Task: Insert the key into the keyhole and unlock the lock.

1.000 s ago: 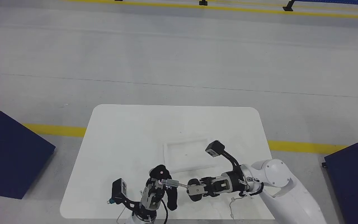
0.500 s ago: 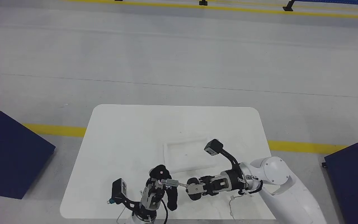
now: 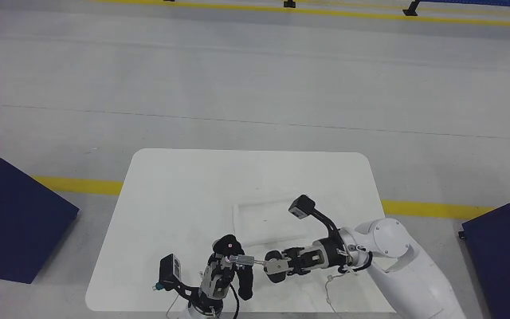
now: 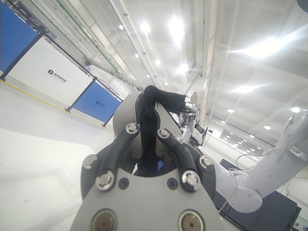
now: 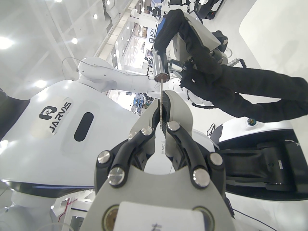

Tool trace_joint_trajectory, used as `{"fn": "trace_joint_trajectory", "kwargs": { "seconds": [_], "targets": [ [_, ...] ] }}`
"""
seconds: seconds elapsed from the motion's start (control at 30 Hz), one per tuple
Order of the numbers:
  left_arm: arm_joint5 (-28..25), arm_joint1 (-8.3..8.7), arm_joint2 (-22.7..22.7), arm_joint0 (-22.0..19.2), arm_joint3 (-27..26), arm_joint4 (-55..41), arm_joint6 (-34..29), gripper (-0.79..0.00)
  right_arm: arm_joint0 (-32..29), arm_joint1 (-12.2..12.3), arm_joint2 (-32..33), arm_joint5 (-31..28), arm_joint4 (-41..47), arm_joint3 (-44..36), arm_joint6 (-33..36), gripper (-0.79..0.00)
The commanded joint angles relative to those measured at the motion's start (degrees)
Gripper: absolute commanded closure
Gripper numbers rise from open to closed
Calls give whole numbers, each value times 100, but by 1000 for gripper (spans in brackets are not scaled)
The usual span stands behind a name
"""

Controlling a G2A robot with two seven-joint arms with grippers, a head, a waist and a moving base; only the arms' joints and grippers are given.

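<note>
Above the near edge of the white worktop (image 3: 159, 207), the two arms met end to end, well off the surface. The left pincer (image 3: 229, 258), its fingers (image 5: 168, 27) bare, was clenched on the black fabric sleeve of the chrome lock (image 5: 159, 64), holding the lock so that its round end face pointed toward the other arm. The right pincer (image 5: 163, 98) was clamped on the flat metal key (image 5: 160, 90), gripping it by the wide end with the blade sticking out past the fingertips. The blade's tip touched the middle of the lock's end face; how far it sat inside could not be told, since the keyhole was too small to make out. The lock's chrome body stood clear of the fingers that held its sleeve, and the end face itself was bare where the key met it. Behind the arms, near the middle of the worktop, lay a shallow white tray (image 3: 241, 209), with the right arm's wrist camera (image 3: 300, 206) standing over its corner. Dark blue panels (image 3: 32, 227) stood on the grey floor beside the worktop, and a yellow line (image 3: 80, 186) ran across the floor behind it.
</note>
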Motion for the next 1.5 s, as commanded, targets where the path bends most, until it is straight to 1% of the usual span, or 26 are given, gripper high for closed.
{"fn": "trace_joint_trajectory", "kwargs": {
  "seconds": [0.0,0.33,0.8,1.13,1.17,1.2,1.23,1.27,1.33,1.47],
  "targets": [
    [0,0,0,0,0,0,0,0,33,-6,-17,13,25,21,4,0],
    [0,0,0,0,0,0,0,0,150,-39,-169,56,26,45,-5,0],
    [0,0,0,0,0,0,0,0,-14,-44,-192,110,-30,-92,-290,0],
    [0,0,0,0,0,0,0,0,49,-69,-242,120,-7,-58,-398,0],
    [0,0,0,0,0,0,0,0,46,-72,-243,115,6,-57,-416,-71],
    [0,0,0,0,0,0,0,0,44,-73,-246,112,8,-57,-423,-280],
    [0,0,0,0,0,0,0,0,41,-74,-244,109,8,-57,-434,-422],
    [0,0,0,0,0,0,0,0,36,-74,-240,107,7,-59,-446,-508],
    [0,0,0,0,0,0,0,0,21,-72,-223,98,6,-69,-448,-563],
    [0,0,0,0,0,0,0,0,-37,-59,-145,62,31,-94,-436,-493]
  ]
}}
